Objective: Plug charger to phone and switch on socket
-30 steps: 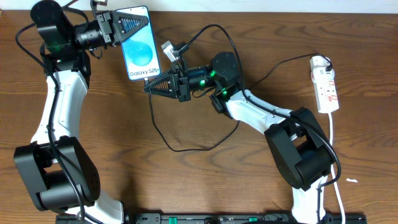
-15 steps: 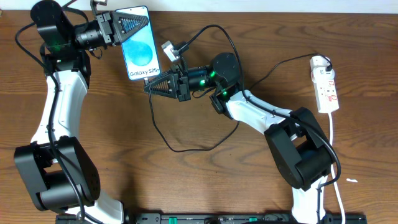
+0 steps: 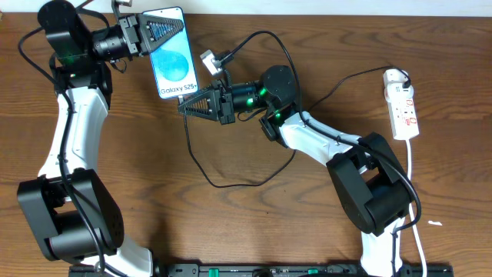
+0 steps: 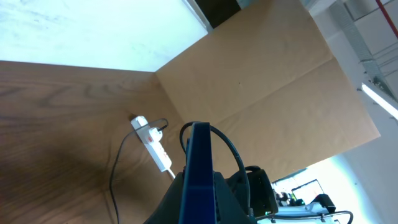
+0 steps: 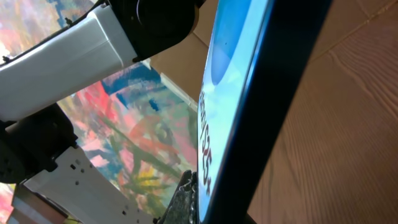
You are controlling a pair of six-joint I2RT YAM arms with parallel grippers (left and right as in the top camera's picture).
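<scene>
Nothing has budged in the last second: the left end effector [image 3: 163,29] stays clamped on the phone [image 3: 174,55], held up above the bench [image 3: 254,231]. The right end effector [image 3: 189,106], fingers together, sits at the phone's lower edge. The charger [image 3: 187,137] runs up into it, apparently pinched at the tip. Plug-in isn't confirmed, and the socket [image 3: 404,108], far right of the phone, awaits switching.

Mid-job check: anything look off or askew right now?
Nothing spilled or damaged. The phone is held at an angle, by its top end, in the left gripper; the charger lies in a loose loop near the right gripper.
</scene>
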